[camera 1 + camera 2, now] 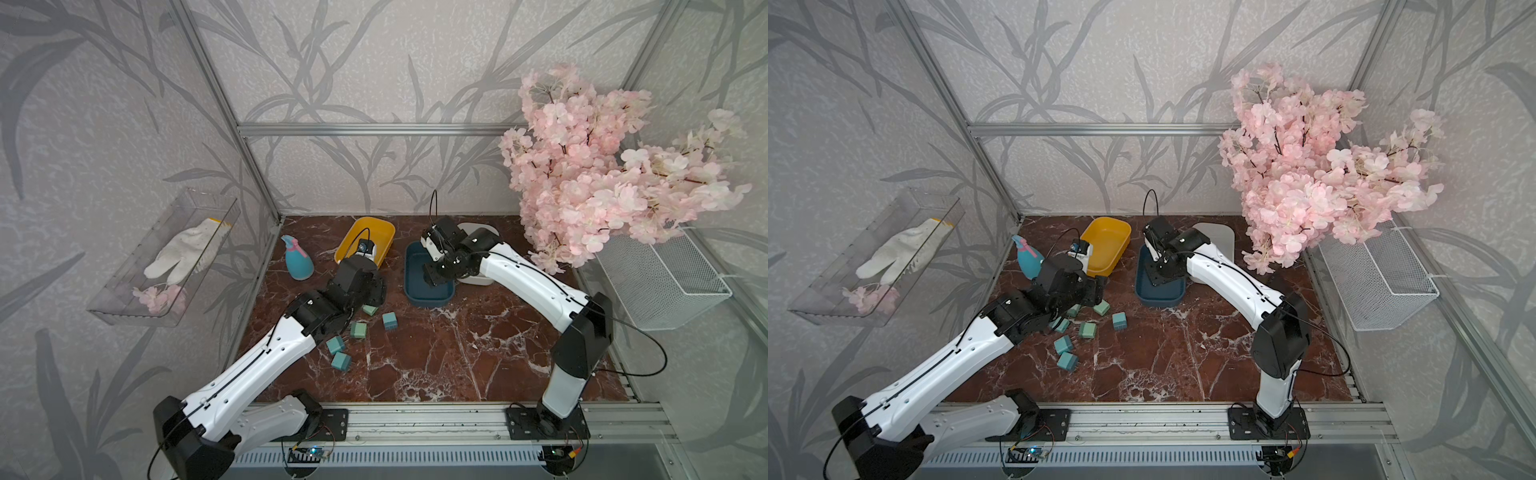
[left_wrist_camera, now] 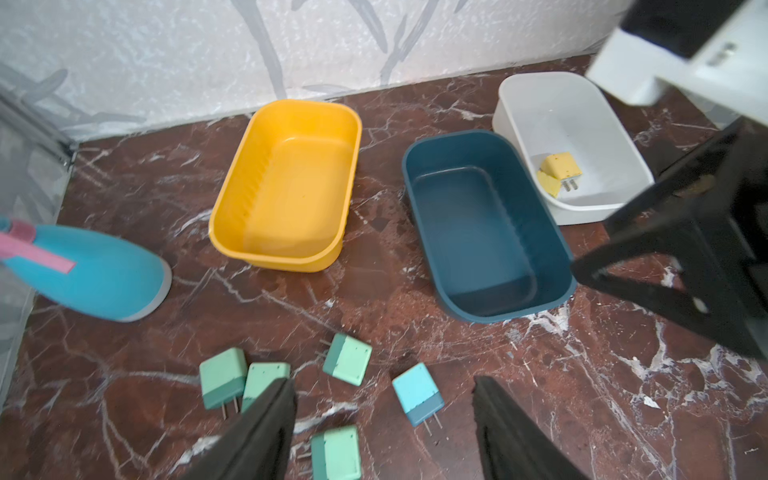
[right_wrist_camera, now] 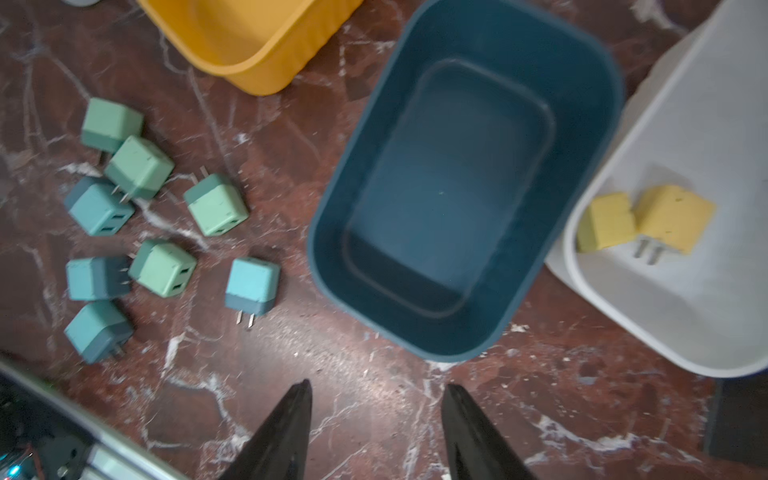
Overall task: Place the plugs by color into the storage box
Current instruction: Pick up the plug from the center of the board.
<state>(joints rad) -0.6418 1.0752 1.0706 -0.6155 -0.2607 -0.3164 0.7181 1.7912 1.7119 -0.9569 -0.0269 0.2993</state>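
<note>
Blue spray bottle [image 1: 299, 262] stands on the tabletop [image 1: 457, 353]; pink blossoms [image 1: 582, 178] overhang wire basket [image 1: 665, 291].

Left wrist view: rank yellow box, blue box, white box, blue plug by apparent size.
1. Yellow box and blue box: about alike, can't rank.
2. White box: looks smaller, but farther and partly hidden.
3. Blue plug.

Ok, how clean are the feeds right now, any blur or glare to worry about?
Right wrist view: fairly sharp, plugs and blue bin clear. Left wrist view: yellow bin sharp, spray bottle and left hand close to the lens and blurred. Both top views: even soft light, no harsh glare, table in focus.
</note>
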